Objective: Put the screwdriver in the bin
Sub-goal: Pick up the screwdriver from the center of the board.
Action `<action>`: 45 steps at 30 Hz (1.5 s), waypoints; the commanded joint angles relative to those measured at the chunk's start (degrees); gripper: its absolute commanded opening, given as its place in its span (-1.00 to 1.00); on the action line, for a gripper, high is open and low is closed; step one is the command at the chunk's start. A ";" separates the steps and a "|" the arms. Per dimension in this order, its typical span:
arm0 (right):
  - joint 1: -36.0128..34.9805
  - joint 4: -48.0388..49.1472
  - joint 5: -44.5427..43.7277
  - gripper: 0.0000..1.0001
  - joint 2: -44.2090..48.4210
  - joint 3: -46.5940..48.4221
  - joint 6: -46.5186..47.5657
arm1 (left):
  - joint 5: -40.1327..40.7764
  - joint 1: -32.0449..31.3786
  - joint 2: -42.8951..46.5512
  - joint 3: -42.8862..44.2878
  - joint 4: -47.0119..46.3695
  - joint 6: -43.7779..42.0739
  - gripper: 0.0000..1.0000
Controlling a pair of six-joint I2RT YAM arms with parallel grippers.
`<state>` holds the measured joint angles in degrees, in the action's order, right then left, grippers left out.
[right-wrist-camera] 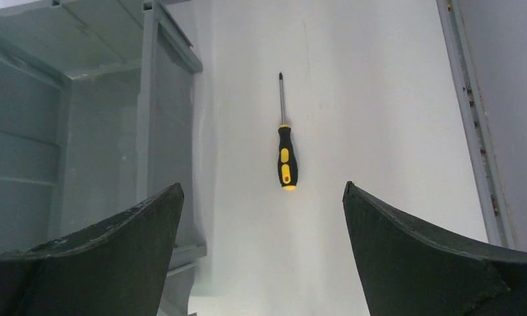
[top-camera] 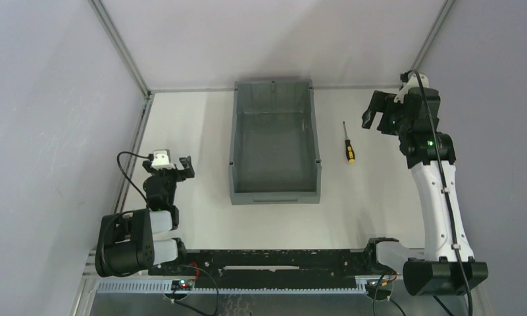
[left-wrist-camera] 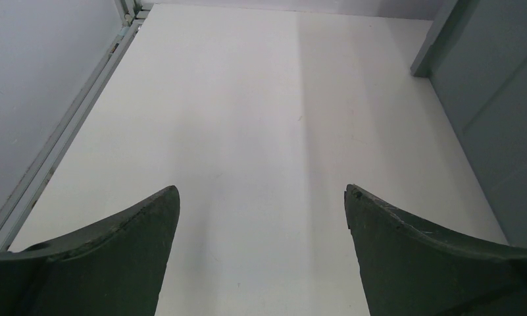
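Screwdriver (top-camera: 348, 146): is lying flat on the white table (top-camera: 195, 131), just right of the bin (top-camera: 274, 195) and clear of its right wall. The thin shaft is pointing far and the yellow-and-black handle is pointing near.
Bin: is standing upright at mid-table, with its back wall sitting against the far edge and its open top facing up.
Right gripper (top-camera: 377, 113): is hovering right of the screwdriver and slightly farther back, not touching it. Its jaws are standing wide apart and gripping nothing. In the wrist view the screwdriver is showing in the gap between the two fingers (right-wrist-camera: 116, 257), out ahead of them.
Left gripper (top-camera: 181, 166): is sitting at the near left, left of the bin and well apart from the screwdriver. Its jaws are spread wide and holding nothing, with bare table showing between them.
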<state>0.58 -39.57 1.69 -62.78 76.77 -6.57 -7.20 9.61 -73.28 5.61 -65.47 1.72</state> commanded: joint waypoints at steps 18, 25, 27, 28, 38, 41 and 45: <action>-0.40 -8.44 -2.55 0.85 -25.97 15.06 2.71 | 0.28 -0.20 0.68 2.29 -2.40 0.74 1.00; -1.52 -8.37 -2.31 0.74 -33.46 15.10 2.01 | 0.30 -0.19 0.68 2.28 -2.30 0.67 1.00; -2.04 -8.25 -2.31 0.71 -35.34 15.03 1.83 | 0.35 -0.20 0.69 2.21 -2.31 0.67 1.00; -2.07 -8.10 -2.39 0.70 -36.31 14.99 1.70 | 0.35 -0.19 0.68 2.23 -2.36 0.69 1.00; -2.31 -6.79 -2.30 0.54 -44.28 14.72 1.37 | 0.34 -0.17 0.68 2.22 -2.34 0.66 1.00; -2.59 -6.54 -2.55 0.50 -46.41 14.72 1.46 | 0.35 -0.23 0.70 2.23 -2.37 0.70 1.00; -2.61 -6.24 -2.83 0.46 -48.82 14.89 1.30 | 0.35 -0.13 0.69 2.21 -2.38 0.70 1.00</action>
<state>-1.65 -47.24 -0.58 -110.10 89.65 -4.40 -7.20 9.61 -73.28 5.61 -65.47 1.72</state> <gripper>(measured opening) 0.738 0.996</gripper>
